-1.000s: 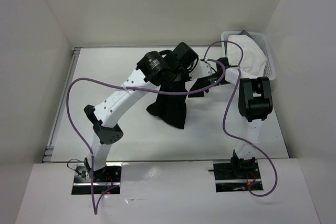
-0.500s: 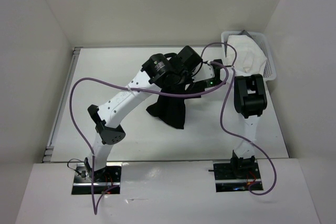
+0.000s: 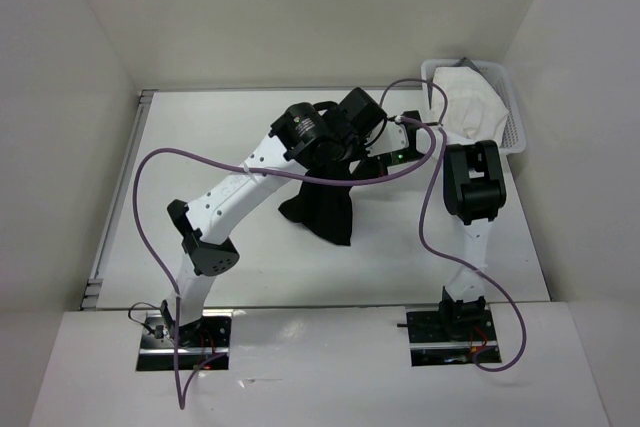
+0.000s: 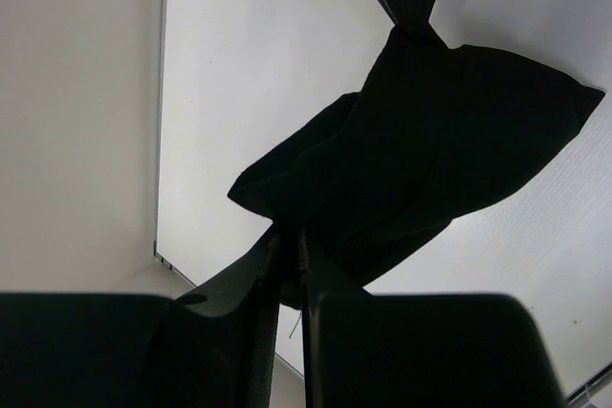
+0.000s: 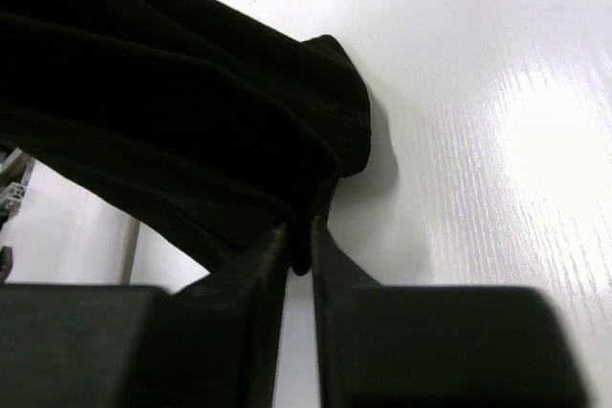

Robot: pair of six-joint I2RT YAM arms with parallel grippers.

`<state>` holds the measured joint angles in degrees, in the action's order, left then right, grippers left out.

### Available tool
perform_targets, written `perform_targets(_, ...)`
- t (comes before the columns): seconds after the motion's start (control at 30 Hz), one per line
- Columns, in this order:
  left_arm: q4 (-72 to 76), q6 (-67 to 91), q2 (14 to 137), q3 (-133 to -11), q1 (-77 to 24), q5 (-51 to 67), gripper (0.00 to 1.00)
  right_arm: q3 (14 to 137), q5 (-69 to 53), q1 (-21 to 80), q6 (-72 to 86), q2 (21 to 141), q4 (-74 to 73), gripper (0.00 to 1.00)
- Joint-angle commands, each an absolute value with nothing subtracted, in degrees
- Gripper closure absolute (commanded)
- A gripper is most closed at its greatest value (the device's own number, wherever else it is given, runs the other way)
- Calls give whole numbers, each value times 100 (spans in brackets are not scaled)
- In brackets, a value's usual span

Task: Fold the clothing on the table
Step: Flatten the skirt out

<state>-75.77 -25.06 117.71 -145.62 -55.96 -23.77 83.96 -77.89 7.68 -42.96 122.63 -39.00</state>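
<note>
My left gripper (image 4: 287,236) is pinched tight on a fold of the clothing (image 3: 330,212), and my right gripper (image 5: 298,236) is clamped on its edge. The black garment hangs bunched near the middle of the table (image 3: 200,117), trailing toward 6 o'clock from both grips.

Robot lab test cell, not a home: plain white table (image 3: 200,137) w/ metal edge strip (image 3: 113,207), boxed in by bare white panels (image 3: 300,7) on 3 sides. Two arms, left (image 3: 235,192) & right (image 3: 478,237), bolted to mount plates (image 3: 185,335) (wiring exposed there), purple cables (image 3: 136,197) looping loose.
</note>
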Motion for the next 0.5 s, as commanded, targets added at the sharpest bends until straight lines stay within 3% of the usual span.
perform_targets(0.0, -7453, -2355, 11698, -14581, -5625, -2496, 83, 8578, -7989, 826, -4403, 12313, -4017, 86)
perform_targets(0.1, -7453, -2303, 11698, -14520, -5625, -2496, 83, 8578, -7937, 826, -4403, 12261, -4017, 96)
perform_targets(0.3, -7453, -2189, 11751, -14642, -5625, -2908, 83, 8578, -7376, 826, -4185, 11708, -4017, 99)
perform_targets(0.47, -7453, -1908, 11971, -15441, -5485, -3094, 83, 8578, -6812, 703, -3130, 10548, -3393, 100)
